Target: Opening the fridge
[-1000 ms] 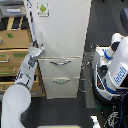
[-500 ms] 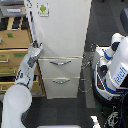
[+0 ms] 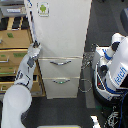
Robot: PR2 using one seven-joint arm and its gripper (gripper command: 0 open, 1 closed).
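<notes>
At the far left of the frame stands the tan wooden cabinet [image 3: 14, 55], its drawers running down the left edge. My arm [image 3: 22, 82] rises from the lower left, white at the shoulder and grey along the forearm, slanting up and to the right. My fingers [image 3: 36, 46] sit at the left middle, right against the left edge of the fridge [image 3: 62, 45], about where the big upper door ends above the drawers. From this view I cannot tell whether they are clenched on that edge, merely pressed to it, or released; the tips are too small and blend into the door's side.

The fridge fills the centre of the frame, tall and white, with a green-and-white sticker [image 3: 43, 8] near the top left of its door. Below are two drawers, each with a curved silver handle [image 3: 61, 63]. I see a long, thin vertical handle on the upper door itself, so I judge the left edge is the place to hook and pull. The door looks rigid and fairly heavy, smooth and likely slippery, and a seal will probably resist at first, so a firm hold behind the lip matters.

At the right stands a white-and-blue rounded robot body [image 3: 114, 67], apart from the fridge.
</notes>
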